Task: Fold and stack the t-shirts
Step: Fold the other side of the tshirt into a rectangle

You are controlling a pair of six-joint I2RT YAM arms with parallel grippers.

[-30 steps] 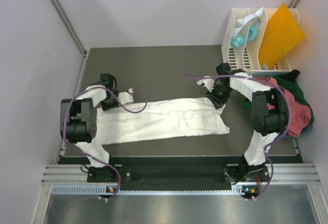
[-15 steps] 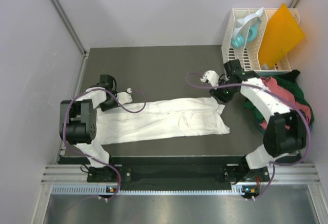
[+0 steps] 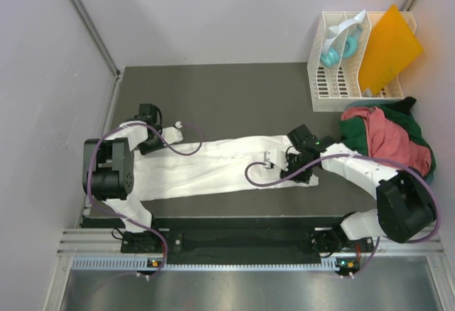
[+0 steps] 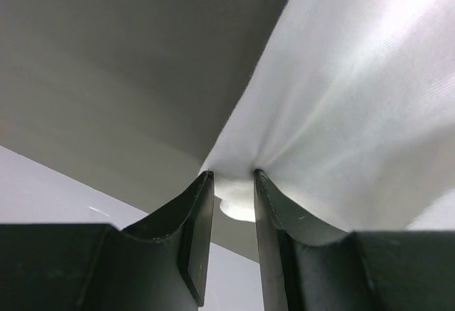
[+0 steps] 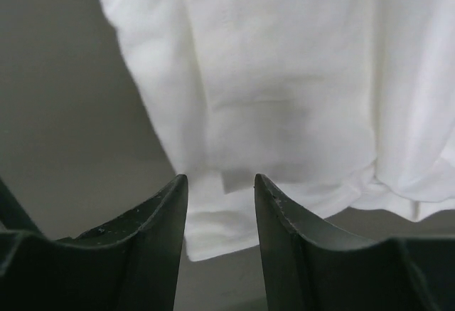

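1. White t-shirt [image 3: 220, 165] lies spread as a long band across the dark table [image 3: 234, 97], running left to right in front of your arms.
2. Salmon-red t-shirt [image 3: 394, 140] and dark green t-shirt [image 3: 412, 115] sit heaped together at the table's right edge, just in front of the white slatted rack [image 3: 334, 83].
3. Your left gripper [image 4: 233, 176] is at the band's far left corner with fingers part open.
4. Your right gripper [image 5: 220, 179] hangs over the band's right end, jaws apart, holding nothing.
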